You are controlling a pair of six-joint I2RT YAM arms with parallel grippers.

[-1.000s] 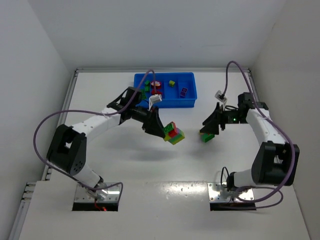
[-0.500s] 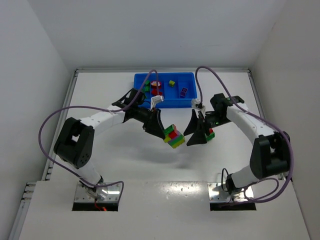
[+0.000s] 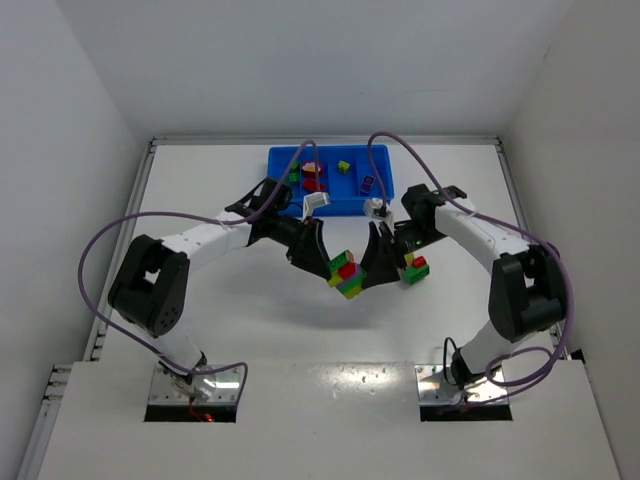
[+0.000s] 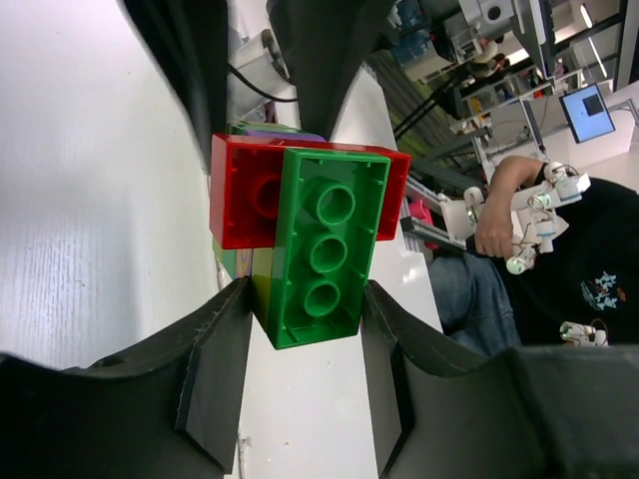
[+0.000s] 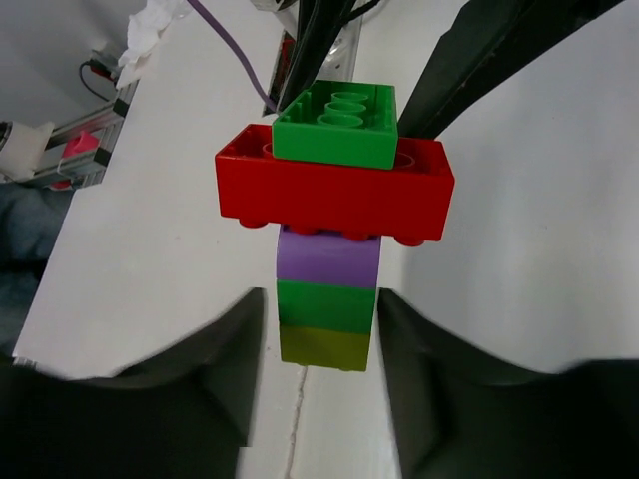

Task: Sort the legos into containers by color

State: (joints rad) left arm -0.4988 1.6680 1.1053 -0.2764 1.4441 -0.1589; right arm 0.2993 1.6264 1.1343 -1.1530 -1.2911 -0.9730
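My left gripper (image 3: 334, 266) is shut on a multicoloured clump of legos (image 3: 348, 274) and holds it above the table centre. In the left wrist view its jaws (image 4: 305, 304) pinch the green brick (image 4: 324, 244) that sits on a red one (image 4: 245, 195). My right gripper (image 3: 373, 268) is open and faces the clump from the right. In the right wrist view its fingers (image 5: 321, 319) stand apart on both sides of the clump's green and yellow end (image 5: 327, 324), below the purple and red bricks (image 5: 334, 195). The blue tray (image 3: 380, 200) lies at the back.
A small red and green clump (image 3: 415, 268) lies on the table just right of my right gripper. The tray's compartments hold green (image 3: 293, 178), red (image 3: 313, 178), yellow (image 3: 343, 166) and purple (image 3: 368, 183) bricks. White walls enclose the table.
My right arm has swung left across the table until its open fingers flank the held clump. My left gripper has kept the clump nearly still.
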